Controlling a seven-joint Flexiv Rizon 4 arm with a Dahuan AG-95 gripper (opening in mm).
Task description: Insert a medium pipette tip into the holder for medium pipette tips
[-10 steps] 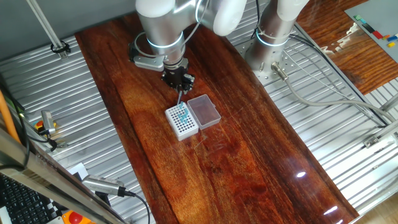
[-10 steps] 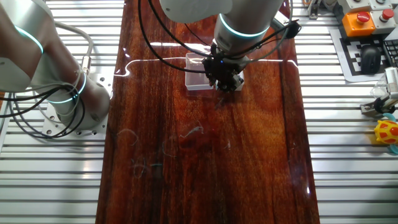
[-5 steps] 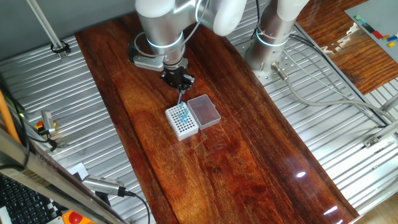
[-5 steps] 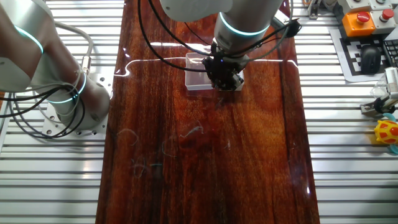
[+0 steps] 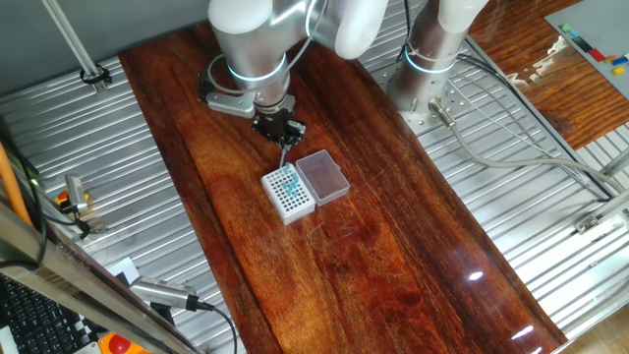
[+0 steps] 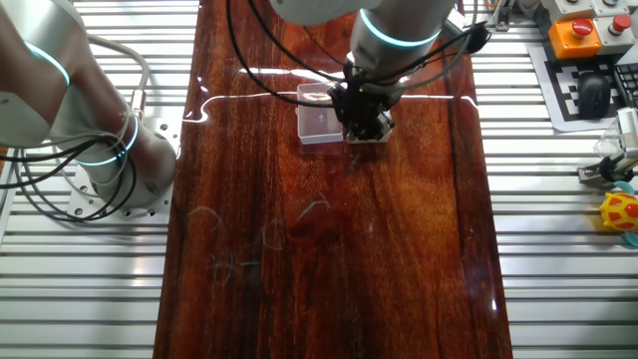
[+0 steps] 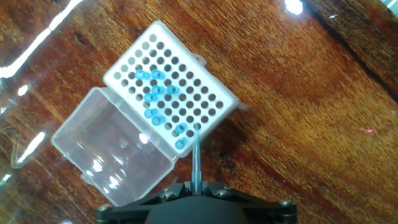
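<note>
From one fixed view, the gripper hangs just above the holder for medium pipette tips, and a thin pale line, the medium pipette tip, runs down from the fingers toward the block's near-top edge. The clear box sits touching the holder's side.

Over to the other fixed view: the gripper covers most of the holder (only a white corner peeks out), so the tip itself can't be made out here. The clear box shows beside it.

Now the hand view, and this is the one that matters. The tip is pinched between the closed fingers at the bottom edge, its long axis pointing straight away from the claw, narrow end reaching the rim of the holder by the corner holes. Teal tips already fill several holes. The target lies directly ahead along the tip's own line, so I'd judge the coming move is a straight push down that axis, after settling on an open hole.
</note>
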